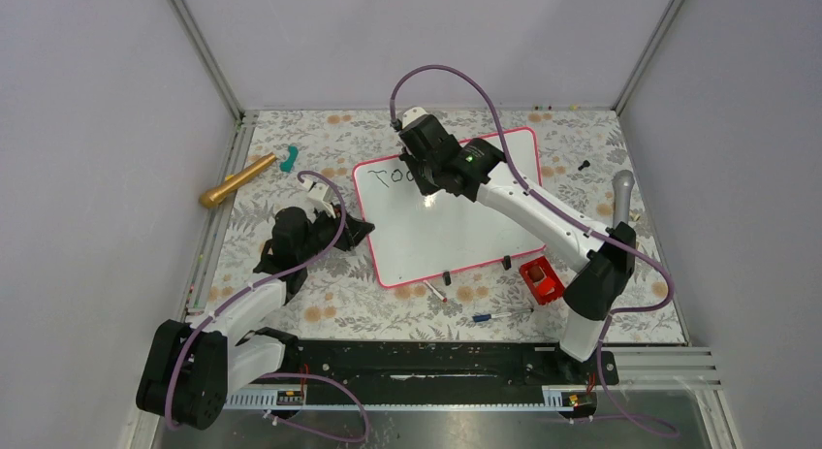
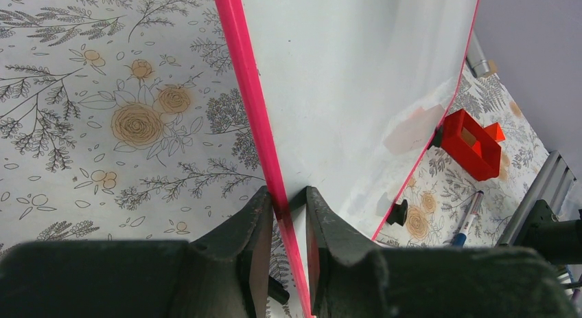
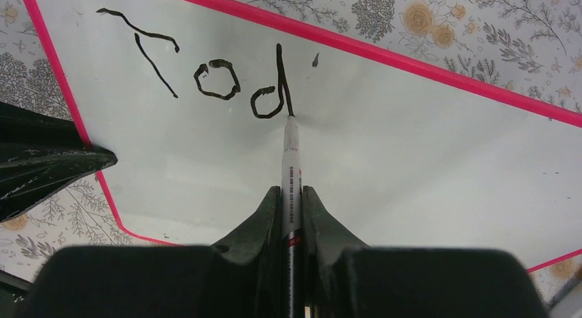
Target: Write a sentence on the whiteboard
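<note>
Right pincer (image 3: 292,198), marker (image 3: 291,150) at sentence (image 3: 216,81)

The floral table (image 1: 320,313) carries the whiteboard (image 1: 436,240), a red box (image 1: 541,279) (by its corner) and perhaps a gold microphone (image 1: 237,180).

The overhead camera sits high above and behind the arm bases (image 1: 208,367) and looks steeply down. From that distance the whole table (image 1: 291,148) fits in view, with the whiteboard (image 1: 456,231) near the centre.

The left wrist camera sits low and very close. It looks past the left gripper (image 2: 287,198), along the board's pink edge and across its surface, toward a red box (image 2: 473,143) and a pen (image 2: 469,218).

The right wrist camera looks along the marker (image 3: 291,167) in the right gripper (image 3: 292,194), close over the writing (image 3: 206,77).

All three views share the board. The overhead and left wrist views share the box and pen. The overhead and right wrist views share the writing.
</note>
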You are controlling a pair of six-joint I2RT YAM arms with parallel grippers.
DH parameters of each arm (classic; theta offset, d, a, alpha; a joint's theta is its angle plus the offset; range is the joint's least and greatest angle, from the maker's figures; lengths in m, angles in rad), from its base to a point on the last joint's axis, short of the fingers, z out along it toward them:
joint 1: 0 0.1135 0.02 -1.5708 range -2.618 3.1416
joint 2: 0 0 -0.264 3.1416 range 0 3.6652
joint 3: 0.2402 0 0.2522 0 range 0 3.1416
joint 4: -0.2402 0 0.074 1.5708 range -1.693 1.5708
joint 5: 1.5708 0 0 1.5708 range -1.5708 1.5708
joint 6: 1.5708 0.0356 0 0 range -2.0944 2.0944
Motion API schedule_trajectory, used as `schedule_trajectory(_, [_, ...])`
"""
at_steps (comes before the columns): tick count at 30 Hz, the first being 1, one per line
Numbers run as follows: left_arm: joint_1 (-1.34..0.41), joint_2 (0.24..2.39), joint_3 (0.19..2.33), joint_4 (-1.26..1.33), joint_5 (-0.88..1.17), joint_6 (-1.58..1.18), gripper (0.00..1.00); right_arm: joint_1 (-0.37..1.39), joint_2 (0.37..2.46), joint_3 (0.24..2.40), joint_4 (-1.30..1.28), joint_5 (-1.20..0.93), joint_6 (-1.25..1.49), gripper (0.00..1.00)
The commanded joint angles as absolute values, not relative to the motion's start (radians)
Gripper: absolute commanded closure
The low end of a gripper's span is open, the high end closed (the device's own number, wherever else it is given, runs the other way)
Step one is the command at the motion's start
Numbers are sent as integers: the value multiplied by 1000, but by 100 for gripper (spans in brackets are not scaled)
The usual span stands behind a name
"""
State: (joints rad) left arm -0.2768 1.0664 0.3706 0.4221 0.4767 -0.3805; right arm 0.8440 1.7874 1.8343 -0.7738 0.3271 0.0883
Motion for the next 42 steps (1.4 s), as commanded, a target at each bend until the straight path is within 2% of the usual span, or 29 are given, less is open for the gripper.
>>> schedule_trajectory(1, [-291, 1049, 382, 455, 483, -330, 100, 836, 1742, 1832, -752, 325, 104, 100])
schedule_trajectory(11, [-291, 1049, 382, 454, 479, -328, 100, 827, 1674, 1791, -705, 305, 111, 100])
schedule_trajectory(42, [-291, 1052, 382, 456, 479, -327, 100, 796, 1763, 1849, -718, 369, 93, 100])
